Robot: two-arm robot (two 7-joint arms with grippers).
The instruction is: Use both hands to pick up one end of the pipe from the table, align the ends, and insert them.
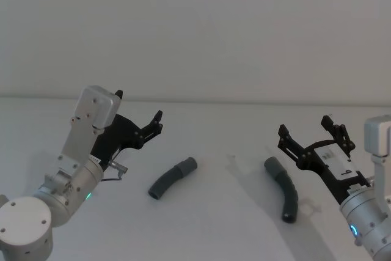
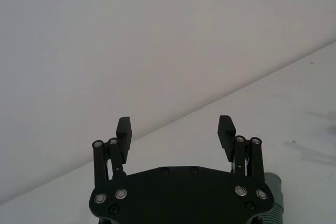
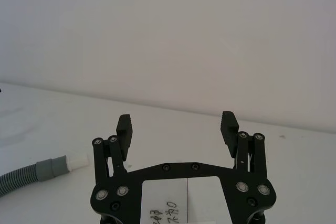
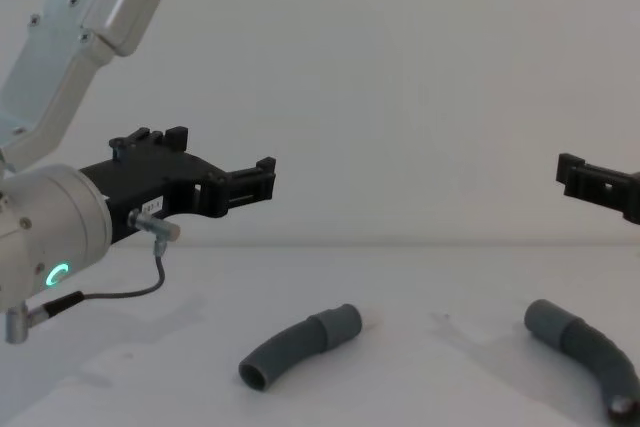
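Presently both pieces of the pipe lie loose on the plain flat white matte table [image 1: 220, 227], and neither is gripped.

**Grippers.** The left black plastic two-finger gripper [image 1: 139, 106], on the silver wrist with the green ring, hangs above the table just to the left of its piece, with its jaws spread wide and nothing between them. The right black two-finger gripper [image 1: 305, 126] hangs beside the other piece, equally wide and empty.

**Step in hand (judgement).** This is the approach to the pick-up.
- Each gripper should come down over its own piece.
- Each should close on the ribbed length just behind the cuff, leaving the whole cuff free for mating.
- A grasp far from the cuff would likely let the curved hose swing.
- Once the pieces are lifted, the two cuff axes need to be in line before any push.

**Condition of parts.**
- The left short curved dark-grey ribbed hose piece [image 1: 173, 177] lies left of centre, with its smooth wider grey cuff [image 1: 188, 165] pointing towards the middle. The right wrist view shows a white tip [image 3: 77, 160] beyond that cuff.
- The right dark-grey ribbed hose piece [image 1: 286, 191] lies well apart to the right, with its plain grey cuff [image 1: 273, 165] at the far end.
- No damage is evident on either piece
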